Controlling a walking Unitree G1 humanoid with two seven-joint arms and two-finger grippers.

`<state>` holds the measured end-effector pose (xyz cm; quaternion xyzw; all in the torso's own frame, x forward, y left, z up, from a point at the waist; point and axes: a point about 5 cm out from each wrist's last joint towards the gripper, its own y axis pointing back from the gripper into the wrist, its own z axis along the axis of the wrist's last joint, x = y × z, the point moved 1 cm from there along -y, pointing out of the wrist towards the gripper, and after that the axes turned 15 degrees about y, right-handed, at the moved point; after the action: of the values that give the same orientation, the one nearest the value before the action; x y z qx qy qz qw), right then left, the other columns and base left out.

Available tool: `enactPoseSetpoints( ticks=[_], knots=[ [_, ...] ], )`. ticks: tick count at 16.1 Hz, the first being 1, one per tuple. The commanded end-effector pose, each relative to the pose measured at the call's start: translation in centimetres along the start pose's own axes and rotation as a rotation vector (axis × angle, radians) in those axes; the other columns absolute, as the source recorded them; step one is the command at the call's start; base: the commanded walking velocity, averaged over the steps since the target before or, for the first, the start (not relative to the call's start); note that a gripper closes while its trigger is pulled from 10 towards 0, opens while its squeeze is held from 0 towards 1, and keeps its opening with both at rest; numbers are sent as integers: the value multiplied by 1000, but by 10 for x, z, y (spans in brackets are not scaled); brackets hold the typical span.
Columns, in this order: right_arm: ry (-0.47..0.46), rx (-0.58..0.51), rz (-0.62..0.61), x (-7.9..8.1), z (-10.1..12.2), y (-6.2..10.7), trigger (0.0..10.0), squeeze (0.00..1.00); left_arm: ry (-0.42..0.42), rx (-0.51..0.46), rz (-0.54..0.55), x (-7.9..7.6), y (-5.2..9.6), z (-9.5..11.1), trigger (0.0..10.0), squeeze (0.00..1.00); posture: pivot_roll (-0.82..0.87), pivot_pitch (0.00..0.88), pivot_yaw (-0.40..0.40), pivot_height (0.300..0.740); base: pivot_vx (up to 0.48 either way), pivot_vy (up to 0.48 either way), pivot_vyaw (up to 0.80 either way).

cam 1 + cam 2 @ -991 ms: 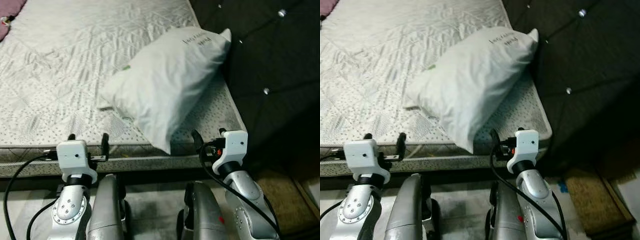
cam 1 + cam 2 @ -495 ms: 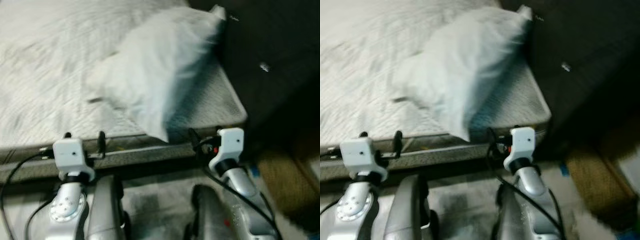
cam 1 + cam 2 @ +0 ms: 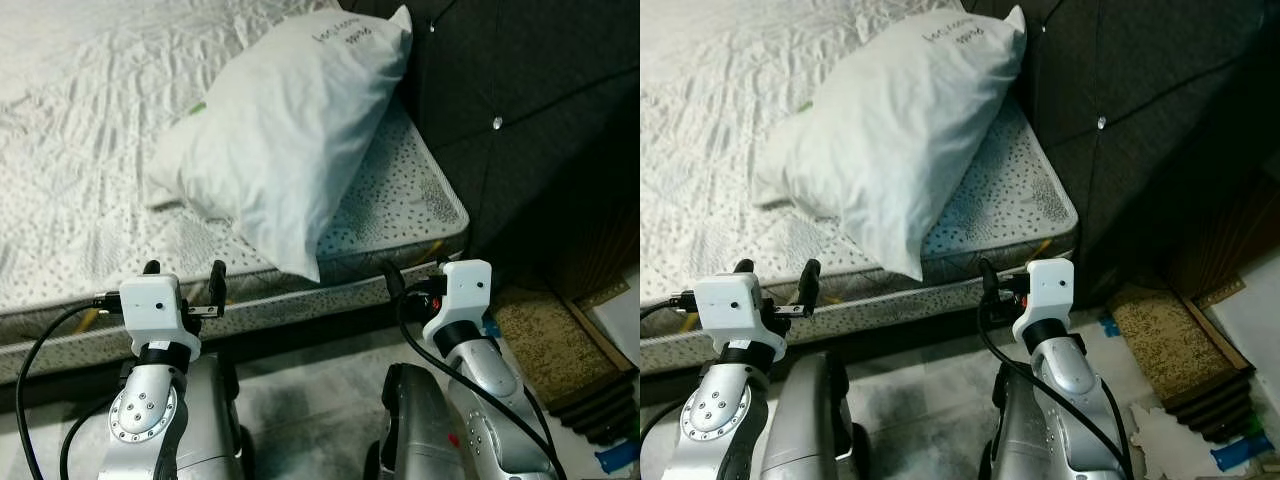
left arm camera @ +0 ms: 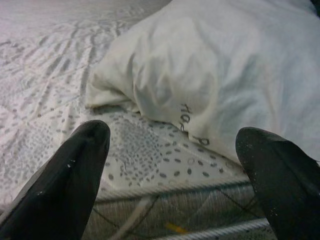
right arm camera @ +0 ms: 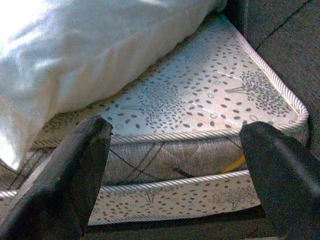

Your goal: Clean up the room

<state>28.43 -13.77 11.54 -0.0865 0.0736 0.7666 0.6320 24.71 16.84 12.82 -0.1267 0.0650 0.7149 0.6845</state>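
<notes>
Pillow (image 3: 285, 135): white, soft, creased cover with a line of dark print near its top corner; upper centre of the left eye view. It lies slantwise on the mattress, top corner against the headboard, lower corner overhanging the near edge of the bed. A small green mark shows at its left edge. It looks light and slack, likely to fold and sag when lifted.

Risks, as judged from here:
- Pillow slipping off the bed: the overhanging corner sits just above the gap between the grippers, so a push from below or a one-sided pull could drag it down to the floor.
- Poor hold: a pinch on loose cover alone may take fabric and leave the filling hanging.
- Fingers catching the bed's corded edge trim on the way up, both grippers being low and close to it.

Mattress (image 3: 90, 180): pale, quilted, speckled border; upper left and centre.

Headboard (image 3: 520, 110): dark, tufted with bright studs; upper right.

Floor mat (image 3: 545, 345): brown, lower right, beside the bed.

Left gripper (image 3: 182, 285): lower left, below the bed edge, fingers (image 4: 65, 185) spread apart, holding nothing.

Right gripper (image 5: 175, 175): lower centre-right, fingers wide apart, empty, facing the mattress corner.
</notes>
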Motion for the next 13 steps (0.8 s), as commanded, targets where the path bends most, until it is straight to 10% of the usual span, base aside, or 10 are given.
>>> enactPoseSetpoints(
  ticks=[1, 13],
  knots=[
    [10, 0, 5, 0, -2, 1, 10000, 0, 0, -2, -6, 0, 2, 0, 10000, 0, -52, 242, -45, 536, 435, 0, 0],
    [20, -5, 17, 1, -3, -1, 10000, 0, -32, 10, 18, 0, 1, -4, 10000, 0, -48, 253, -40, 536, 166, 0, 198]
  ],
)
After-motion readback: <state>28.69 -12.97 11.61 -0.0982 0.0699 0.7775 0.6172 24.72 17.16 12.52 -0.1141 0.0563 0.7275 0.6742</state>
